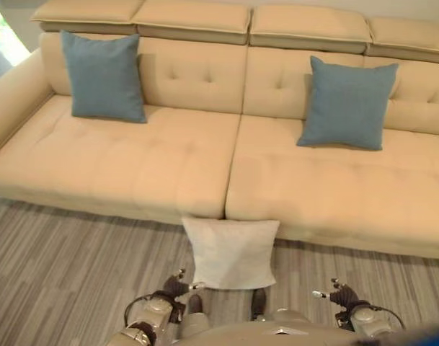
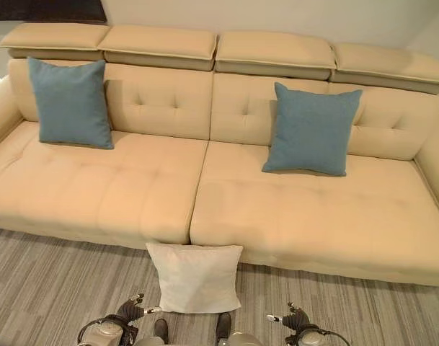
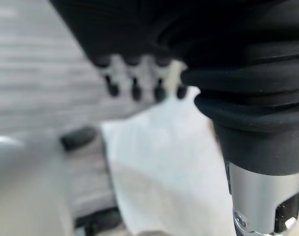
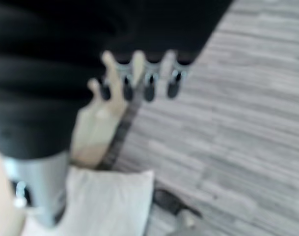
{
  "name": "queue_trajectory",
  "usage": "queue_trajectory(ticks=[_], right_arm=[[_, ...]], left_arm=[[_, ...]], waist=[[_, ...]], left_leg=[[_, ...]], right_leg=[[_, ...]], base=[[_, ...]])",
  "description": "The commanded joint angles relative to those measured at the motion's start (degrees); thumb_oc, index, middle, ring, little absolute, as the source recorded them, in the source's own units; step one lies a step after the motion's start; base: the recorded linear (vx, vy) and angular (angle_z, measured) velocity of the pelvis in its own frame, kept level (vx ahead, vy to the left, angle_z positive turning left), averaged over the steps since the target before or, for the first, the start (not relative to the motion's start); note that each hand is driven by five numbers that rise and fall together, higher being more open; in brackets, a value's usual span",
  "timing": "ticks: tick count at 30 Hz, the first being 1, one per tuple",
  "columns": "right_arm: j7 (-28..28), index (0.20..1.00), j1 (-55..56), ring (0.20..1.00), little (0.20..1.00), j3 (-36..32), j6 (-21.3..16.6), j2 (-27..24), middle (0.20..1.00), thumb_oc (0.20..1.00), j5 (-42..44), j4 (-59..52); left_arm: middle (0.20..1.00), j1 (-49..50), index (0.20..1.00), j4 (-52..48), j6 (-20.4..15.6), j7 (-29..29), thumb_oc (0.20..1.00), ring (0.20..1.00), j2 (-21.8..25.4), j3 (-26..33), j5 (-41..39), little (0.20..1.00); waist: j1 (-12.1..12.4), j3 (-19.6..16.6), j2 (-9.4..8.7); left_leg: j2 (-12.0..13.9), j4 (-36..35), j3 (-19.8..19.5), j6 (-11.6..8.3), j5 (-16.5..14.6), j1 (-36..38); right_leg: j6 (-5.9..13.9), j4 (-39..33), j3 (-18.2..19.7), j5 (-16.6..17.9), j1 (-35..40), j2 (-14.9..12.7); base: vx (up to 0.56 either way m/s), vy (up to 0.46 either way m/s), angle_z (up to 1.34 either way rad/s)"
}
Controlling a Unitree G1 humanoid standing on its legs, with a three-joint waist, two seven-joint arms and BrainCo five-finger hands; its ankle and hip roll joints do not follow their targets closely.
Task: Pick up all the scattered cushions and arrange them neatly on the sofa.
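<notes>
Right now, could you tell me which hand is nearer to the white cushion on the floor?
Left. The left hand sits right by the white cushion's lower corner; the right hand is farther off to its other side.

The robot's left arm (image 1: 151,317) and right arm (image 1: 363,317) are rounded silver-grey shells, each ending in a dark wrist. On the left hand (image 1: 177,282), seen close from the wrist, a black ribbed cover (image 3: 247,73) bulges in soft rolled folds over the back of the hand, above a row of slim fingers (image 3: 134,91) with dark tips. A polished silver thumb segment (image 3: 264,196) carries a small round screw (image 3: 240,220). The right hand (image 1: 334,292) has the same black cover and pale, dark-tipped fingers (image 4: 149,83).
</notes>
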Motion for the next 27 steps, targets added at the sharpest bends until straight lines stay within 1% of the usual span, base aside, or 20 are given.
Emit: queue_trajectory(ticks=[1,4,7,8,9,10,11,12,13,14,15,19,20,21,22,25,26,27], right_arm=[[-0.6,1.0,-4.7,1.0,1.0,1.1,-1.8,-0.1,1.0,1.0,1.0,-0.4],[-1.0,1.0,-6.1,1.0,1.0,1.4,-2.3,-0.3,1.0,1.0,1.6,-1.6],[-2.3,1.0,-9.5,1.0,1.0,2.0,-3.1,-1.0,1.0,1.0,3.1,-4.2],[-2.5,1.0,-10.3,1.0,1.0,2.1,-3.3,-1.2,1.0,1.0,3.4,-4.8],[-2.5,1.0,-10.3,1.0,1.0,2.1,-3.3,-1.2,1.0,1.0,3.4,-4.8],[-3.3,1.0,-12.3,1.0,1.0,2.6,-3.6,-1.7,1.0,1.0,4.2,-6.2],[-3.8,1.0,-13.4,1.0,1.0,2.8,-3.8,-2.0,1.0,1.0,4.4,-7.1],[-3.8,1.0,-13.4,1.0,1.0,2.8,-3.8,-2.0,1.0,1.0,4.4,-7.1],[-4.2,1.0,-14.4,1.0,1.0,3.0,-3.9,-2.3,1.0,1.0,5.0,-7.7],[-5.1,1.0,-16.4,1.0,1.0,3.2,-4.0,-3.0,1.0,1.0,5.6,-9.4],[-5.1,1.0,-16.4,1.0,1.0,3.2,-4.0,-3.0,1.0,1.0,5.6,-9.4],[-7.6,1.0,-21.6,1.0,1.0,3.3,-4.7,-5.4,1.0,1.0,7.0,-13.4],[-8.8,1.0,-23.5,1.0,1.0,3.2,-4.9,-6.8,1.0,1.0,7.5,-15.8],[-8.8,1.0,-23.5,1.0,1.0,3.2,-4.9,-6.8,1.0,1.0,7.5,-15.8],[-9.4,1.0,-24.5,1.0,1.0,3.3,-5.2,-7.1,1.0,1.0,7.4,-16.9],[-11.4,1.0,-28.0,1.0,1.0,2.8,-6.1,-8.4,1.0,1.0,8.6,-19.6],[-11.8,1.0,-29.0,1.0,1.0,2.8,-6.2,-8.8,1.0,1.0,9.0,-19.1],[-11.7,1.0,-29.0,1.0,1.0,2.8,-6.2,-8.9,1.0,1.0,9.0,-19.1]], left_arm=[[1.0,-3.7,1.0,-1.1,-1.8,1.4,1.0,1.0,3.3,0.0,-0.8,1.0],[1.0,-5.3,1.0,-2.2,-2.3,2.2,1.0,1.0,4.3,0.1,-1.6,1.0],[1.0,-9.4,1.0,-5.4,-3.6,4.4,1.0,1.0,6.0,0.6,-4.4,1.0],[1.0,-10.3,1.0,-6.0,-3.8,4.7,1.0,1.0,6.2,0.7,-5.1,1.0],[1.0,-10.3,1.0,-6.0,-3.8,4.7,1.0,1.0,6.2,0.7,-5.1,1.0],[1.0,-12.7,1.0,-7.3,-4.6,6.1,1.0,1.0,6.7,1.2,-7.6,1.0],[1.0,-14.1,1.0,-8.0,-5.0,6.9,1.0,1.0,7.0,1.6,-8.9,1.0],[1.0,-14.2,1.0,-8.0,-5.0,6.9,1.0,1.0,7.0,1.6,-8.9,1.0],[1.0,-15.6,1.0,-8.1,-5.4,7.6,1.0,1.0,7.2,1.8,-10.1,1.0],[1.0,-17.8,1.0,-8.8,-6.1,8.7,1.0,1.0,7.7,2.2,-12.5,1.0],[1.0,-17.8,1.0,-8.8,-6.1,8.7,1.0,1.0,7.7,2.2,-12.5,1.0],[1.0,-22.6,1.0,-9.6,-7.3,10.7,1.0,1.0,9.2,2.6,-16.3,1.0],[1.0,-23.8,1.0,-10.6,-7.9,11.6,1.0,1.0,9.9,3.1,-17.9,1.0],[1.0,-23.8,1.0,-10.6,-7.9,11.6,1.0,1.0,9.9,3.1,-17.9,1.0],[1.0,-24.0,1.0,-11.4,-8.1,12.0,1.0,1.0,9.7,3.3,-18.9,1.0],[1.0,-25.4,1.0,-11.7,-8.5,12.9,1.0,1.0,9.5,3.6,-21.5,1.0],[1.0,-25.8,1.0,-11.9,-8.7,13.1,1.0,1.0,9.6,3.5,-22.0,1.0],[1.0,-25.9,1.0,-11.9,-8.7,13.1,1.0,1.0,9.6,3.5,-22.0,1.0]], waist=[[1.5,2.0,-2.62],[1.7,3.4,-2.82],[1.8,6.9,-2.74],[1.8,7.5,-2.69],[1.8,7.5,-2.69],[1.7,9.1,-2.57],[1.7,9.8,-2.45],[1.7,9.8,-2.44],[1.5,10.2,-2.28],[1.3,10.6,-2.13],[1.3,10.5,-2.13],[0.5,11.2,-1.51],[0.3,11.6,-1.24],[0.2,11.4,-1.22],[0.2,11.5,-0.99],[-0.1,11.9,-0.57],[-0.1,12.3,-0.49],[-0.1,12.1,-0.47]], left_leg=[[-3.3,3.1,1.4,0.37,-3.3,0.3],[-3.7,4.3,1.6,0.7,-3.6,-1.5],[-4.1,7.1,1.8,0.99,-3.8,-6.3],[-4.2,7.9,1.8,1.04,-3.8,-7.8],[-4.2,7.9,1.8,1.04,-3.8,-7.8],[-4.3,9.6,1.8,1.01,-3.6,-11.2],[-4.6,10.5,1.8,1.11,-3.5,-13.3],[-4.5,10.7,1.8,1.11,-3.7,-13.4],[-4.5,11.7,1.9,1.09,-3.5,-15.6],[-4.3,13.2,2.0,1.17,-3.2,-19.3],[-4.3,13.3,2.0,1.17,-3.2,-19.4],[-3.2,17.7,2.0,1.29,-2.8,-29.2],[-2.4,19.9,1.6,0.85,-4.4,-32.5],[-2.4,20.0,1.6,0.85,-4.5,-32.8],[-2.1,21.3,1.4,0.84,-4.5,-35.2],[-0.8,25.2,0.9,0.76,-4.5,-44.1],[-0.5,25.9,0.6,0.8,-4.4,-45.9],[-0.5,26.0,0.6,0.8,-4.4,-46.1]], right_leg=[[8.17,7.5,3.2,-2.1,-1.4,-7.7],[8.32,8.6,3.5,-1.9,-3.3,-8.2],[8.28,10.9,4.3,-1.2,-8.4,-9.2],[8.21,11.5,4.4,-1.1,-9.8,-9.3],[8.21,11.5,4.4,-1.1,-9.8,-9.3],[8.08,12.9,4.8,-0.6,-13.3,-9.7],[7.97,13.9,5.1,-0.3,-15.5,-9.6],[7.97,14.1,5.1,-0.4,-15.7,-9.6],[7.83,15.0,5.4,-0.2,-18.1,-9.7],[7.69,16.4,6.0,-0.1,-22.0,-9.7],[7.68,16.4,6.0,-0.1,-22.1,-9.8],[7.47,20.3,6.7,0.2,-31.6,-10.1],[7.77,22.8,7.4,-1.5,-35.2,-10.1],[7.77,22.9,7.4,-1.5,-35.5,-10.1],[7.69,24.0,7.6,-1.6,-37.8,-10.2],[7.31,28.6,8.5,-2.0,-47.3,-10.3],[7.28,29.7,8.7,-2.0,-49.1,-10.3],[7.27,29.8,8.7,-2.0,-49.4,-10.3]], base=[[-0.09,0.13,-0.28],[-0.09,0.063,0.02],[-0.23,0.073,0.06],[-0.12,0.027,0.02],[-0.19,0.022,0.02],[-0.21,0.021,0.03],[-0.21,0.021,0.01],[-0.14,0.018,-0.03],[-0.15,0.01,-0.07],[-0.15,0.01,-0.03],[-0.15,-0.011,-0.04],[-0.12,-0.004,-0.06],[-0.04,-0.021,-0.08],[-0.04,-0.021,-0.11],[-0.08,-0.023,-0.05],[-0.1,-0.034,-0.04],[-0.07,-0.029,-0.01],[-0.06,-0.043,0.04]])
